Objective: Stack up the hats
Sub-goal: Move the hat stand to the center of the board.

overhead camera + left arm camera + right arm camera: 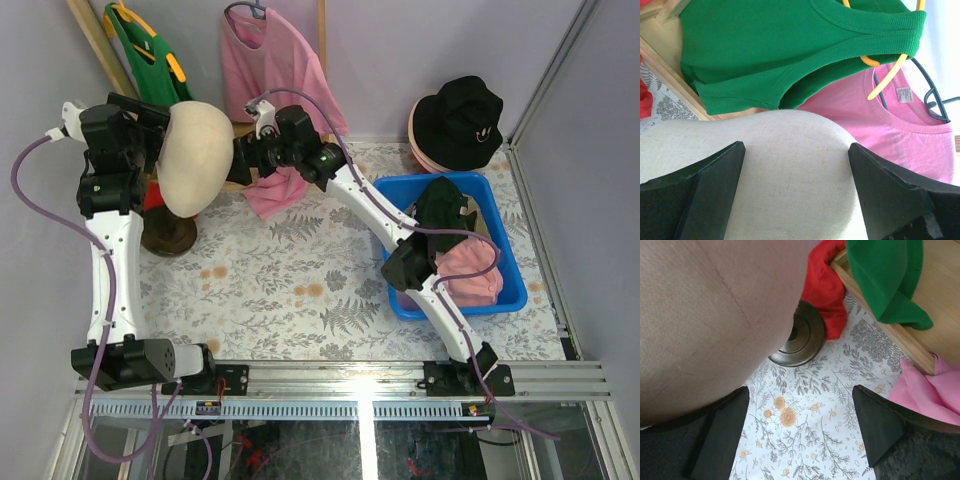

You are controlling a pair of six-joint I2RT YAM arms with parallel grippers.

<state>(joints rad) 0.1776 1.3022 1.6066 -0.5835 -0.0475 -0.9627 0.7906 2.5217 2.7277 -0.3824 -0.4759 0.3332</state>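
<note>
While both arms reach to the back of the floral-clothed table (pixel 290 290), the left gripper (pixel 796 147) sits with its jaws spread wide and grasping the cream mannequin head (pixel 195 150) filling the gap between them. A green T-shirt (pixel 145 45) hangs on a yellow hanger behind it. Just right of the head, the right gripper (pixel 800 389) is released and empty, with the head close by one finger and bare cloth below. A pink T-shirt (pixel 275 60) hangs behind that arm. At the back right corner, well apart from both grippers, a black bucket hat (pixel 460 120) rests on a pink hat (pixel 418 152). In front of them, a blue bin (pixel 505 300) holds a dark green cap (pixel 438 205) and a pink cap (pixel 472 282).
</note>
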